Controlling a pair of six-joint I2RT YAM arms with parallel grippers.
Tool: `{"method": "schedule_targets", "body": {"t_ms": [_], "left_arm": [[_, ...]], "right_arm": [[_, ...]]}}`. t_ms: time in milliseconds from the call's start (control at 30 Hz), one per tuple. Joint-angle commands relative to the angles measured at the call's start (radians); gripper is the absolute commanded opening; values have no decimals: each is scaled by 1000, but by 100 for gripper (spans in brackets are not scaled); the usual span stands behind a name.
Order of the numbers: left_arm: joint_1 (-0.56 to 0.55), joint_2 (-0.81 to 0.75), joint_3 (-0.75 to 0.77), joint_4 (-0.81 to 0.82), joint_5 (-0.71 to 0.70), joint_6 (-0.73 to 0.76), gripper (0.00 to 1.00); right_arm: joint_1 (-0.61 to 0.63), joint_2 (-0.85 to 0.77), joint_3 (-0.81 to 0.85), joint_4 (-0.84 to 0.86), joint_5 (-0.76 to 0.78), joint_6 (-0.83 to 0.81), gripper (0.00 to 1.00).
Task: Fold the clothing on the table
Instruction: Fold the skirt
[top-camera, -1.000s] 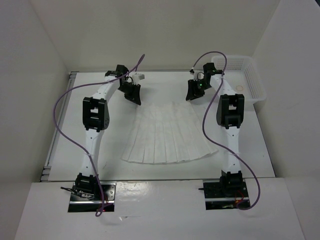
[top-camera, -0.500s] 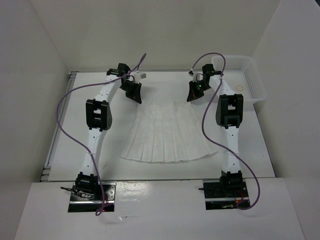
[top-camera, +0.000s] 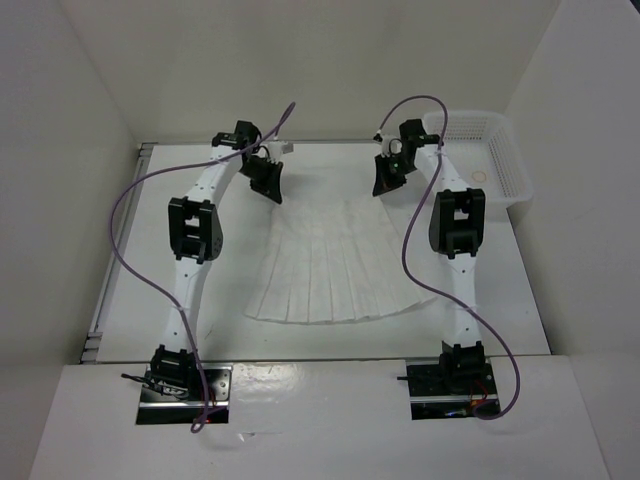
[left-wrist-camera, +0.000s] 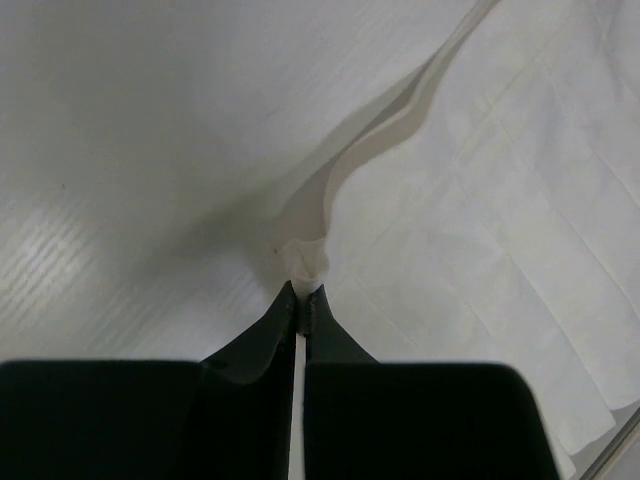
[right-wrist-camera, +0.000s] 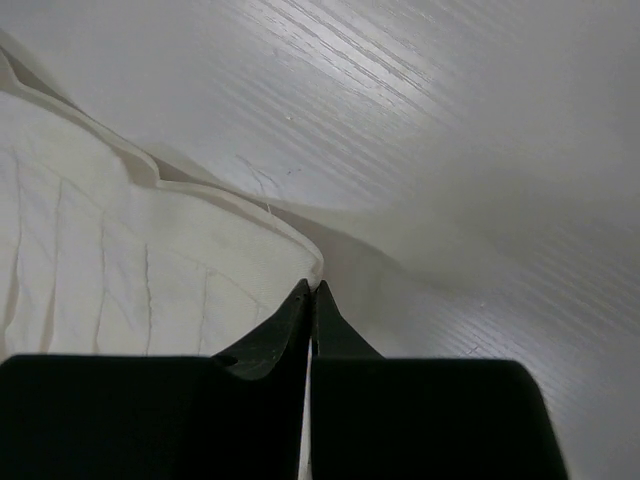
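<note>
The left gripper (left-wrist-camera: 303, 292) and right gripper (right-wrist-camera: 311, 290) clamp mere slivers of the skirt (top-camera: 335, 265) at its far corners, which may slip free.

Three views: one high and wide, two close at the wrists.
The top external camera looks down and forward from high behind the near edge of the table (top-camera: 330, 340), far enough to take in all of it; each wrist camera looks along its own fingers, very near the tabletop, one over the left gripper (left-wrist-camera: 302, 300), one over the right gripper (right-wrist-camera: 310, 295); all three share the narrow far end of the clothing (top-camera: 335, 265).
</note>
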Motion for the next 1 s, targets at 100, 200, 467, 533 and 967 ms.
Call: {"method": "schedule_targets", "body": {"t_ms": [100, 200, 467, 533, 967], "left_arm": [[-4, -387, -352, 296, -108, -28, 0], [-13, -502, -603, 409, -167, -48, 0], [43, -559, -755, 476, -153, -48, 0], [53, -568, -764, 485, -162, -38, 0], [71, -578, -661, 484, -164, -28, 0]], "right_arm": [[62, -160, 3, 13, 81, 8, 0], [71, -201, -38, 27, 90, 8, 0], [71, -269, -135, 85, 158, 8, 0], [71, -304, -176, 100, 187, 17, 0], [71, -421, -213, 186, 365, 56, 0]]}}
